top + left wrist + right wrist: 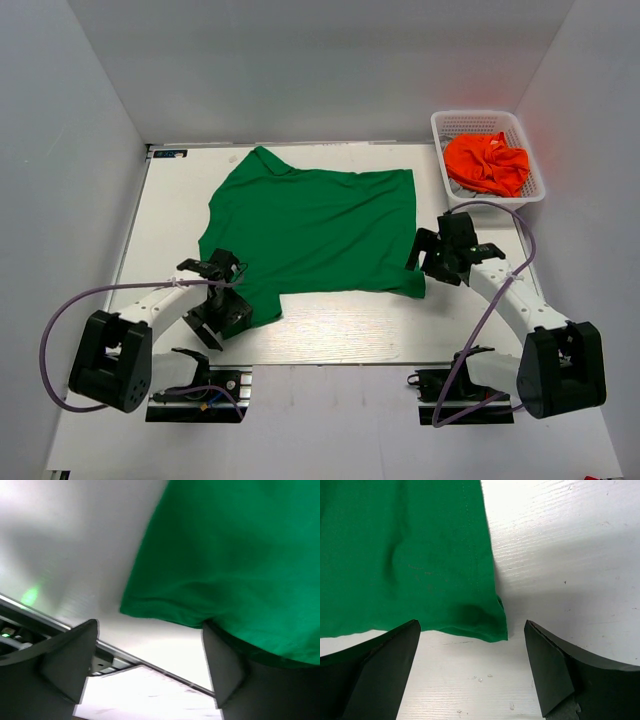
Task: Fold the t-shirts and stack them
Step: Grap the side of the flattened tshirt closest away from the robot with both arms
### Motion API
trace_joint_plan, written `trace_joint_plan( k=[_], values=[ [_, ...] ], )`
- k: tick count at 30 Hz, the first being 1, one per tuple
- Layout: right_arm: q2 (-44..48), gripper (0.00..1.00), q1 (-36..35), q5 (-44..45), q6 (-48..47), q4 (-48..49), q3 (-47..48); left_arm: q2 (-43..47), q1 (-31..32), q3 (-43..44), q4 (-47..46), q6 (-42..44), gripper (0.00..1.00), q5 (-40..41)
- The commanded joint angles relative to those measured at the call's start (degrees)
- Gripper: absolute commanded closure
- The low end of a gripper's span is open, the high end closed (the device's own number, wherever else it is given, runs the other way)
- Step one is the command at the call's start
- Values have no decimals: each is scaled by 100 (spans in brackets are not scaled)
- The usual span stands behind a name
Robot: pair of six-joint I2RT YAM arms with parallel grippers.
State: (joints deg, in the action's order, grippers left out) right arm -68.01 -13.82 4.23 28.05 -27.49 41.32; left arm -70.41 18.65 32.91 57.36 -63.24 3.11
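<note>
- Overhead view: I see a green shirt (310, 225) spread mostly flat across the middle of a white table (330, 335), with one flap of cloth reaching toward the near left
- Overhead view: my left gripper (230, 293) sits low at that near-left flap, touching or just over its edge; I cannot tell which from here
- Overhead view: my right gripper (418, 262) sits at the shirt's near-right corner, its arm reaching in from the right
- Overhead view: a white lattice basket (440, 150) stands at the far right of the table, well apart from the green shirt, and a crumpled orange shirt (487, 163) lies inside it
- Left wrist view: the jaws are spread wide and grip nothing; a green cloth edge hangs between them, and the cloth drapes over the tip of the jaw on the right side of the picture, while the other jaw is clear of it; bare table shows behind
- Right wrist view: the jaws are released and far apart, with the shirt's stitched corner lying flat on the table between them, nearer the jaw on the right side of the picture; neither jaw pinches the cloth
</note>
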Motion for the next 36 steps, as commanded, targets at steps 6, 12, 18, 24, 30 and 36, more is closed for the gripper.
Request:
trace_joint_plan(
  k=[6, 12, 18, 24, 30, 36],
  values=[
    [-116, 10, 38, -98, 33, 191, -229, -465, -81, -74, -928, -215, 36, 937],
    [-449, 15, 29, -133, 209, 454, -335, -465, -72, -126, -1113, 162, 100, 805],
    [-433, 27, 3, -370, 455, 209, -501, -343, -20, 93, -807, 269, 100, 936],
    [-274, 28, 29, -274, 666, 24, -845, 211, -20, 103, -419, 198, 100, 1052],
    [-397, 48, 3, -28, 763, 497, -1021, 458, -20, 31, -560, 198, 100, 989],
    [-354, 100, -6, -168, 561, 604, -872, 730, -20, 330, -384, 259, 100, 1112]
  ],
)
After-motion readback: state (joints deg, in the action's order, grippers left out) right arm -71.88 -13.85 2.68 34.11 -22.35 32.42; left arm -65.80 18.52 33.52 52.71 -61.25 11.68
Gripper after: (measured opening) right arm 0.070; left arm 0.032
